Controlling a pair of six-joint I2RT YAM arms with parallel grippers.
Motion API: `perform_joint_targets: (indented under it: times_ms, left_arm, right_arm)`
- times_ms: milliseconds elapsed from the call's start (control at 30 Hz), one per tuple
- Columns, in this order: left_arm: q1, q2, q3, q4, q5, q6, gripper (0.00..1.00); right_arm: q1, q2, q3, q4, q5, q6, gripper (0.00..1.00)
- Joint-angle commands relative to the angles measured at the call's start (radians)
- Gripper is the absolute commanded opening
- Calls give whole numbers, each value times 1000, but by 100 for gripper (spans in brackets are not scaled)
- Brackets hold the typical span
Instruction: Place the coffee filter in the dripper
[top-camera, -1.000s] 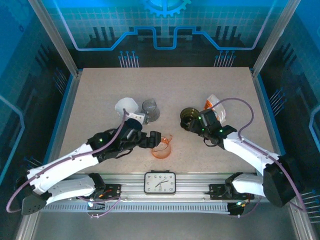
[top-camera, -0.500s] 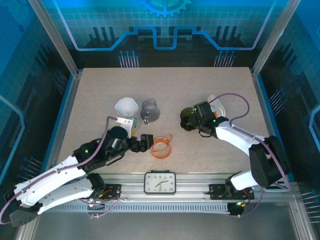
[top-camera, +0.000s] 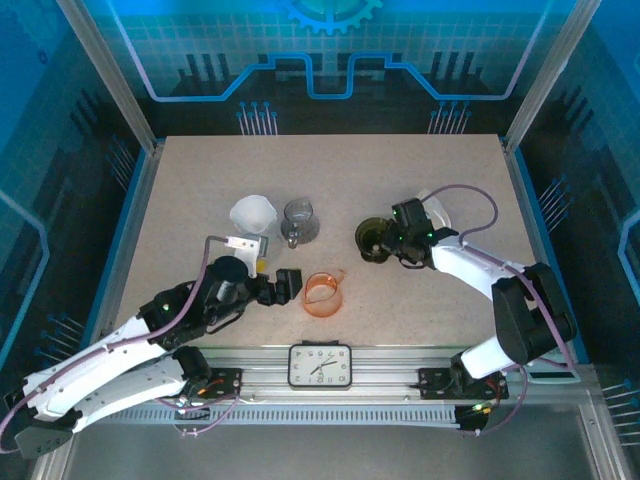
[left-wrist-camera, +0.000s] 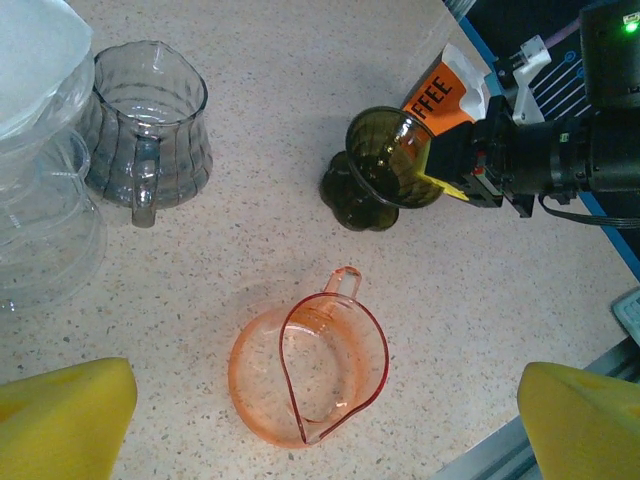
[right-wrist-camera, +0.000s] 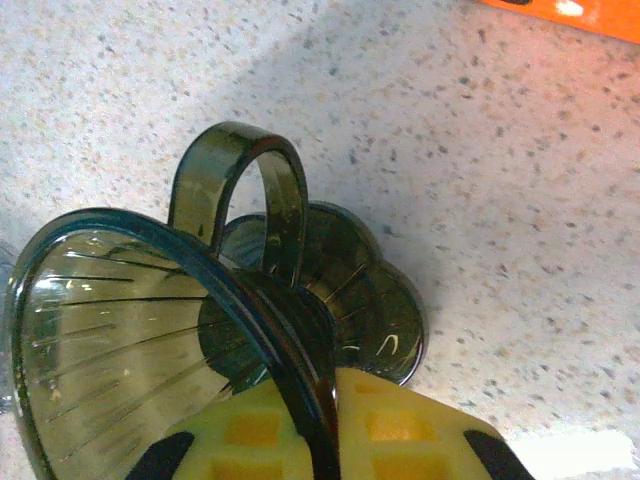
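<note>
The right gripper (top-camera: 391, 243) has closed since a second ago, and the dripper (top-camera: 371, 240) has slid slightly left with it. The left arm has drawn back slightly toward its base, away from the orange jug (top-camera: 323, 294).

The right gripper is now clenched on the dripper's rim. In the right wrist view, its yellow pads (right-wrist-camera: 400, 430) pinch the dark green wall beside the handle, one inside the cone and one outside. The dripper (right-wrist-camera: 120, 320) stands upright on the table (top-camera: 200, 170). The left wrist view shows the same grip, with an orange packet (left-wrist-camera: 452, 88) just behind the dripper (left-wrist-camera: 372, 170).

The left gripper (top-camera: 287, 287) is released, its yellow fingers (left-wrist-camera: 60, 420) spread wide and holding nothing. It sits just left of the orange jug (left-wrist-camera: 310, 370), not touching it.

The filter (top-camera: 253, 213), a white cone, rests on clear glassware at the left of the table, well apart from the dripper. A grey glass jug (top-camera: 299, 220) stands between them, just beside the filter (left-wrist-camera: 30, 40).
</note>
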Motion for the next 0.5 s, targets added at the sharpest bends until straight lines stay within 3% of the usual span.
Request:
perform_joint_targets:
  times_ms: [0, 467]
  left_arm:
    - [-3, -14, -17, 6, -29, 12, 99]
    - [-3, -18, 3, -33, -79, 1, 99]
  right_arm:
    - [-28, -69, 15, -65, -60, -79, 0]
    - [4, -346, 113, -352, -412, -301, 0]
